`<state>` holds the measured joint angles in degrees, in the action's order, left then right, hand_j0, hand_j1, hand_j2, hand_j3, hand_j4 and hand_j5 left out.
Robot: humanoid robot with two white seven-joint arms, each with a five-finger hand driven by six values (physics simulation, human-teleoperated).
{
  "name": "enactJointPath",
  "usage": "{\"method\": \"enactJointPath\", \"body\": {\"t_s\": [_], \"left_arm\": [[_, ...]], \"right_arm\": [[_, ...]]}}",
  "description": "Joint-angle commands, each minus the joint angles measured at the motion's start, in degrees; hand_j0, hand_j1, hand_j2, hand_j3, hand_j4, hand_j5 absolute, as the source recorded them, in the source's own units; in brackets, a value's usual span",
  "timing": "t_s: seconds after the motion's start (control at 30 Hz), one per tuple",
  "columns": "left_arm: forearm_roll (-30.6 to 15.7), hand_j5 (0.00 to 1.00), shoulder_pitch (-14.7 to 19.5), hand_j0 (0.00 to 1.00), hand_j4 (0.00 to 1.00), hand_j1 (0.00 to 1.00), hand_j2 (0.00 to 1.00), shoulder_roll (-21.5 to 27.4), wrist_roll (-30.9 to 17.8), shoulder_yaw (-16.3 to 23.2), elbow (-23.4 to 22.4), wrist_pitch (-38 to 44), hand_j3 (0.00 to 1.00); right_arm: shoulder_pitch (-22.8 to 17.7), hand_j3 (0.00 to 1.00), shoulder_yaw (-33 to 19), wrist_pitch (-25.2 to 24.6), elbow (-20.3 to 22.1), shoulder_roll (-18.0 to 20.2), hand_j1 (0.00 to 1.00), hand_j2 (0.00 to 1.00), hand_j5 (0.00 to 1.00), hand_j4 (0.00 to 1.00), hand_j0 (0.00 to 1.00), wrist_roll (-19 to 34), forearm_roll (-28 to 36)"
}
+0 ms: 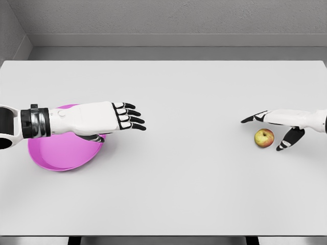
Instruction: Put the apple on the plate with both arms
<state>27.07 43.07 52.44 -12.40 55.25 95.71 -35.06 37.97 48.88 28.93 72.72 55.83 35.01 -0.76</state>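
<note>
Apple (264, 138) aside, the sweep began at the magenta plate (61, 155), lying under the left hand (110, 117), whose fingers stretched flat, holding nothing. Bare table (194, 168) spread wide past its fingertips. The apple sat just beneath the right hand (286, 125), between its splayed, empty fingers, near the right edge.

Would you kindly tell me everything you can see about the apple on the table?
The apple is small and round, yellow-green with a red blush on its left side and a dark dimple at the top, so it sits upright. Its skin looks smooth and matte. It rests on the white table at the right, far from the pink plate. The right hand brackets it with open fingers, one above and one beside; no contact is visible.
</note>
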Motion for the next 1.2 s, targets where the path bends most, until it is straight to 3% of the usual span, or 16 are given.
{"method": "enactJointPath", "body": {"t_s": [0.0, 0.6, 1.13, 1.17], "left_arm": [[-0.3, 1.0, 0.0, 1.0, 1.0, 1.0, 1.0, 0.0, 0.0, -0.1, 0.0, 0.1, 1.0], [-0.3, 1.0, 0.0, 1.0, 1.0, 1.0, 1.0, 0.0, 0.0, -0.1, 0.0, 0.1, 1.0], [-0.3, 1.0, 0.0, 1.0, 1.0, 1.0, 1.0, -0.5, -0.2, -0.1, -0.1, 0.1, 1.0], [-0.3, 1.0, 0.0, 1.0, 1.0, 1.0, 1.0, -0.5, -0.2, -0.1, -0.2, 0.1, 1.0]], "right_arm": [[0.0, 1.0, 0.0, 0.0, -1.3, -0.2, 1.0, 1.0, 1.0, 1.0, 1.0, 0.0, 0.2], [1.1, 0.97, 1.0, 0.5, -1.5, -1.3, 0.97, 0.97, 0.97, 0.97, 0.97, 0.0, 0.3], [1.2, 0.8, 1.2, 1.1, -1.5, -1.7, 0.8, 0.8, 0.8, 0.8, 0.8, 0.0, 0.7], [1.2, 0.74, 1.2, 1.1, -1.5, -1.7, 0.74, 0.74, 0.74, 0.74, 0.74, 0.0, 0.7]]}}
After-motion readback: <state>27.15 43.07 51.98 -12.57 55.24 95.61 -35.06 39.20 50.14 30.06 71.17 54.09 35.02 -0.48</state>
